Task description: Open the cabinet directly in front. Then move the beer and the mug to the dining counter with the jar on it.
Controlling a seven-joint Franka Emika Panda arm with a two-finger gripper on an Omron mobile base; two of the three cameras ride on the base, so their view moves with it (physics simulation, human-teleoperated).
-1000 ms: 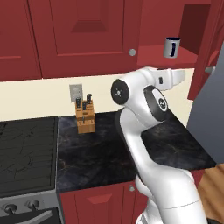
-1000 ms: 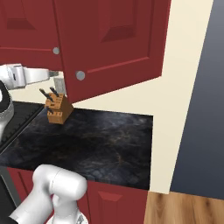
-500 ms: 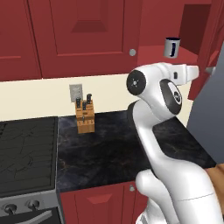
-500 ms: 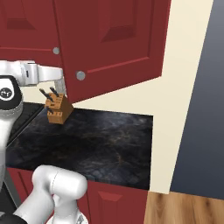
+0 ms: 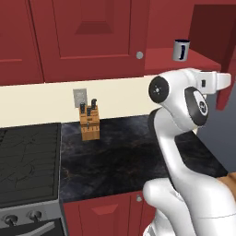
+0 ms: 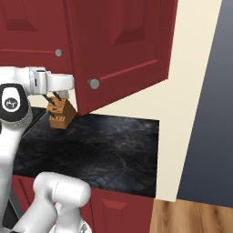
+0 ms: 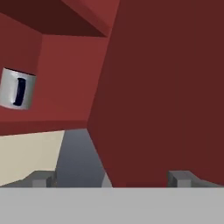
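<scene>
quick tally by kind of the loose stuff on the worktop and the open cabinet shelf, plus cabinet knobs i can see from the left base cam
mug: 1, on the open cabinet shelf
knife block: 1, on the worktop
knobs: 2, one on the upper door, one on the base cabinet
total: 4

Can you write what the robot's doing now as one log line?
cabinet: right door open | mug: on shelf, untouched | gripper: open, empty, near door
</scene>
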